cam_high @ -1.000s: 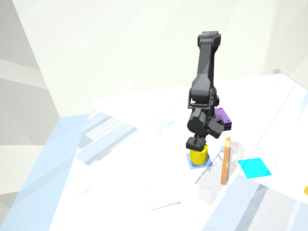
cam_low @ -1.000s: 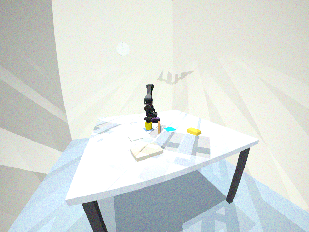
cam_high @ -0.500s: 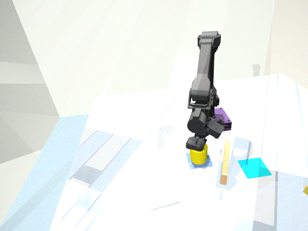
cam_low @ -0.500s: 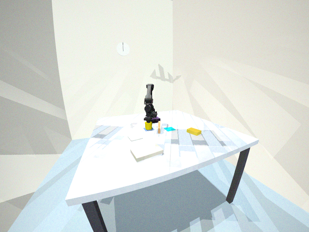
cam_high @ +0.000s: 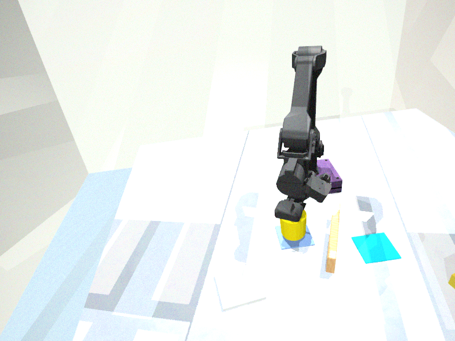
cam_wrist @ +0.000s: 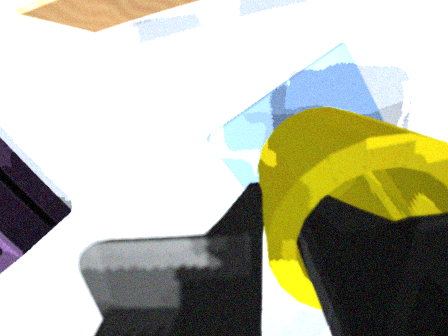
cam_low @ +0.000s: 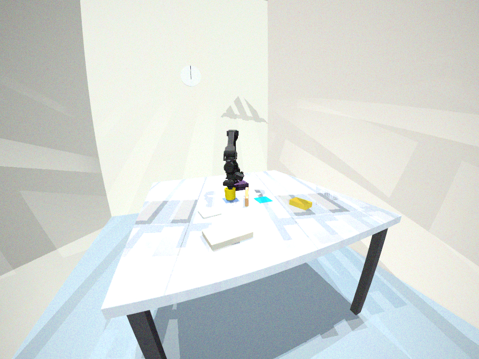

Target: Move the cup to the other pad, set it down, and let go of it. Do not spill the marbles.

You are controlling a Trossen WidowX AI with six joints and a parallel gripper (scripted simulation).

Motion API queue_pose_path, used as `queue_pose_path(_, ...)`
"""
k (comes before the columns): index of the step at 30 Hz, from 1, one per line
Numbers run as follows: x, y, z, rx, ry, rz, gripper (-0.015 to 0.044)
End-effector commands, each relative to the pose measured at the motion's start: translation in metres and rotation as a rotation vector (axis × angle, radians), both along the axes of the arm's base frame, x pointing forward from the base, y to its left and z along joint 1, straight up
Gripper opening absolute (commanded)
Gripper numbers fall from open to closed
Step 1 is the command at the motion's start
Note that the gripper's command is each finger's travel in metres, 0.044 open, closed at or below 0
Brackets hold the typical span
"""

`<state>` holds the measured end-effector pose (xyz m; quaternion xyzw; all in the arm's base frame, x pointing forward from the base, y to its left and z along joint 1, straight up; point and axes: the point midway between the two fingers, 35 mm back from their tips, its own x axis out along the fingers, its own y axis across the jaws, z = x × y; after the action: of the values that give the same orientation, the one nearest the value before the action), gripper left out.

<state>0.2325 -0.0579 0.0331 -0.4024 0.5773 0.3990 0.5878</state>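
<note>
The yellow cup (cam_high: 293, 228) (cam_low: 230, 194) (cam_wrist: 310, 140) stands upright on the blue pad (cam_high: 309, 242) (cam_wrist: 325, 90), left of the wooden bar in the top view. My gripper (cam_high: 293, 217) (cam_wrist: 282, 215) is shut on the cup's wall, with one finger outside and one inside the rim. The inner finger hides much of the cup's inside in the wrist view, and no marbles show there. The other pad, cyan (cam_high: 376, 247) (cam_low: 263, 199), lies flat on the far side of the bar with nothing on it.
The wooden bar (cam_high: 332, 242) (cam_low: 246, 196) (cam_wrist: 100, 15) stands between the pads. A purple box (cam_high: 330, 177) (cam_wrist: 30, 200) sits behind, near the arm. A white slab (cam_high: 238, 293) (cam_low: 209, 213), a beige block (cam_low: 228, 236) and a yellow block (cam_low: 300, 203) lie farther out.
</note>
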Motion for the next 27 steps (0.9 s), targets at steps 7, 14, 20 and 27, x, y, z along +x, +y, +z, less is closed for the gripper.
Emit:
queue_pose_path(7, 0.004, -0.001, 0.035, -0.006, -0.013, 0.002, 0.0000)
queue_pose_path(14, 0.003, 0.000, 0.058, -0.007, -0.012, 0.003, 0.0000)
queue_pose_path(20, 0.001, 0.001, 0.072, -0.008, -0.011, 0.004, 0.0000)
queue_pose_path(27, 0.000, 0.002, 0.068, -0.002, -0.007, 0.007, 0.0000)
